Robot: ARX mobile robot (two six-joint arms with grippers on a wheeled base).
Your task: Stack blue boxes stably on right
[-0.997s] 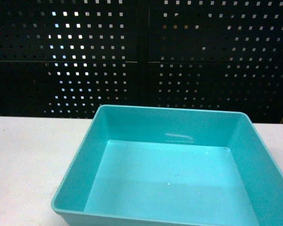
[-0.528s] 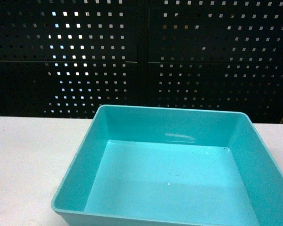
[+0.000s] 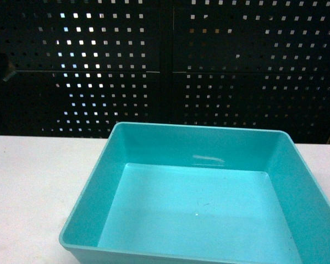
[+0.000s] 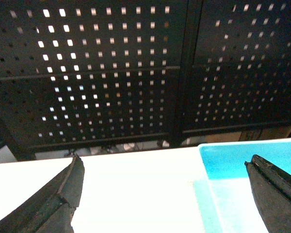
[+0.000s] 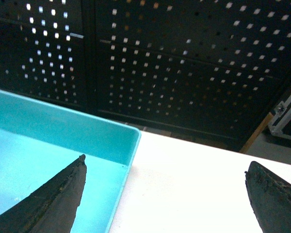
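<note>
Blue box [image 3: 198,203]: 1 light turquoise tub, upright on the white table [image 3: 27,192], right of centre in the head view, near edge cut off by the frame; glossy inside, nothing in it.
Stack: only 1 tub in sight; whether another sits beneath cannot be told.
Left hand [image 4: 167,194]: spread wide, holding nothing; 1 dark fingertip [image 4: 63,194] over bare table [image 4: 136,189], the other over the tub's left side [image 4: 233,160].
Right hand [image 5: 165,199]: spread wide, holding nothing; left fingertip [image 5: 58,199] over the tub's inside [image 5: 48,136], right one over bare table [image 5: 184,179], straddling the tub's right rim.
Backdrop: black perforated panel [image 3: 165,66] behind the table, light showing through its small square holes.
Far right of right wrist view: metal-edged case [image 5: 286,116], partly seen.
</note>
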